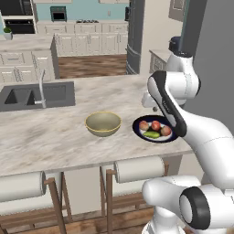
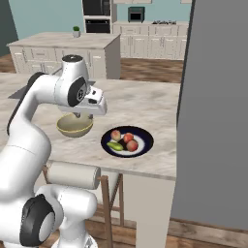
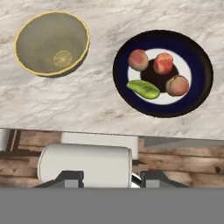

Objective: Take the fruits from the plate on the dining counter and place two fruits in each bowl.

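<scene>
The plate (image 3: 162, 72) lies on the dining counter (image 1: 55, 132) near its front edge, with all 4 fruits on it: 3 reddish round ones (image 3: 163, 63) and 1 green oblong one (image 3: 143, 89), grouped close together; the tan-yellow bowl (image 3: 52, 42) stands just beside the plate, apart from it, with nothing but a pale round mark on its floor; the gripper (image 3: 106, 178) hangs above the counter's edge, its fingertips (image 3: 72, 179) cut off at the frame's bottom, jaws open and holding nothing; in the left base view the arm's forearm covers the plate's right rim; a padded stool back (image 3: 85, 162) sits below the counter edge.
</scene>
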